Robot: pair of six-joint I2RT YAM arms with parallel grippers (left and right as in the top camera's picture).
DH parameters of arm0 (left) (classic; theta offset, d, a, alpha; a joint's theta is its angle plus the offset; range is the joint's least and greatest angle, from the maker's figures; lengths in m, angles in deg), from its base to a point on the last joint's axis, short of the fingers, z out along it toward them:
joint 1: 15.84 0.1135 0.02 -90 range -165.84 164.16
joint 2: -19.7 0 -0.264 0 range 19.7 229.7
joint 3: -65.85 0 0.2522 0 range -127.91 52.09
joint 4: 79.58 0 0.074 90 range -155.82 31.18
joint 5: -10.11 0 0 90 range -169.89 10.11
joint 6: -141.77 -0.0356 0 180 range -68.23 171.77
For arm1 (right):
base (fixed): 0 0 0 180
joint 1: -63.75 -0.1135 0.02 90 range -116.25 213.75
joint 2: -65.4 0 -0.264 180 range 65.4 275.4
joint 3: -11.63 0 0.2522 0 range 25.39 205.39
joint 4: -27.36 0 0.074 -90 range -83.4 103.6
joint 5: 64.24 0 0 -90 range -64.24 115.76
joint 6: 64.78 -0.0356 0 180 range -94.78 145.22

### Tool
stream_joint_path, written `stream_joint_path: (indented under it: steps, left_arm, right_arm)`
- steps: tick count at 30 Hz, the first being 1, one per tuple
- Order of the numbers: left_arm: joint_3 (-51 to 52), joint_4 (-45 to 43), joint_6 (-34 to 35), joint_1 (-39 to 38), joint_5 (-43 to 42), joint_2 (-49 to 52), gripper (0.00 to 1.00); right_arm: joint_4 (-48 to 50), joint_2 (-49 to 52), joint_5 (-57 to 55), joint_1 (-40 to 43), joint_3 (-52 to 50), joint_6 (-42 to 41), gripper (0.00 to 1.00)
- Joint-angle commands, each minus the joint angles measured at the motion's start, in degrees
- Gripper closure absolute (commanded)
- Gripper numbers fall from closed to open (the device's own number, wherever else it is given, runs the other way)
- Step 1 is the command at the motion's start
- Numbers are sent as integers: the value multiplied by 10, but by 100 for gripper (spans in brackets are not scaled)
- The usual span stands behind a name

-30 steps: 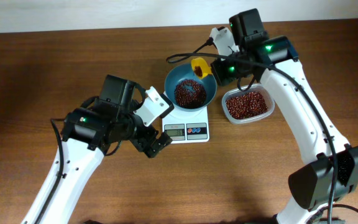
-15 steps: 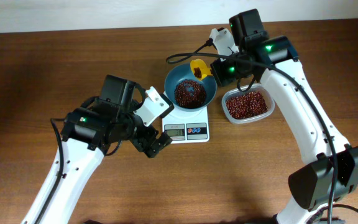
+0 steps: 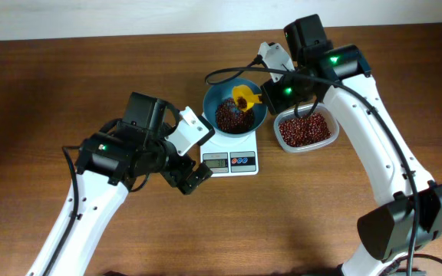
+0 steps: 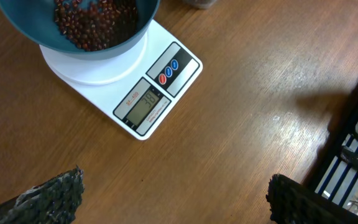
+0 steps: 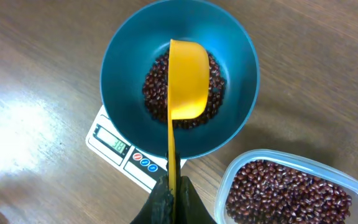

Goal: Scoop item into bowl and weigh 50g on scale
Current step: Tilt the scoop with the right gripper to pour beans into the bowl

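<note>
The teal bowl (image 3: 212,101) stands on the white scale (image 3: 229,162) and holds a heap of red-brown beans (image 3: 227,116). My right gripper (image 3: 275,92) is shut on the thin handle of a yellow scoop (image 3: 244,98), which hangs over the middle of the bowl. In the right wrist view the scoop (image 5: 187,78) shows plain yellow above the beans (image 5: 154,93), with the gripper (image 5: 174,199) pinching the handle. My left gripper (image 3: 190,178) stands open just left of the scale's front. In the left wrist view the gripper (image 4: 173,199) has only bare table between its fingers (image 4: 55,193), and the scale (image 4: 160,81) has a lit display.
A clear plastic container (image 3: 307,129) full of the same beans sits right of the scale, close under my right arm; in the right wrist view this container (image 5: 291,186) lies beside the bowl (image 5: 120,56). A black cable (image 3: 229,70) loops behind the bowl.
The right gripper has carried the scoop from the bowl's back rim forward to over the bowl's middle. The left arm has not moved.
</note>
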Motion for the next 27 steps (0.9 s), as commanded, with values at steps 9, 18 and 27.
stream_joint_path:
  steps: [9, 18, 27]
  left_arm:
    - [-8, 1, 5, -1, -8, -2, 1]
    - [-8, 1, 6, -1, -8, -2, 1]
    - [-8, 1, 5, -1, -8, -2, 1]
  right_arm:
    - [-3, -21, 16, -3, 9, -16, 96]
    - [-2, -21, 17, -3, 9, -35, 96]
    - [-2, -21, 17, -3, 9, -46, 96]
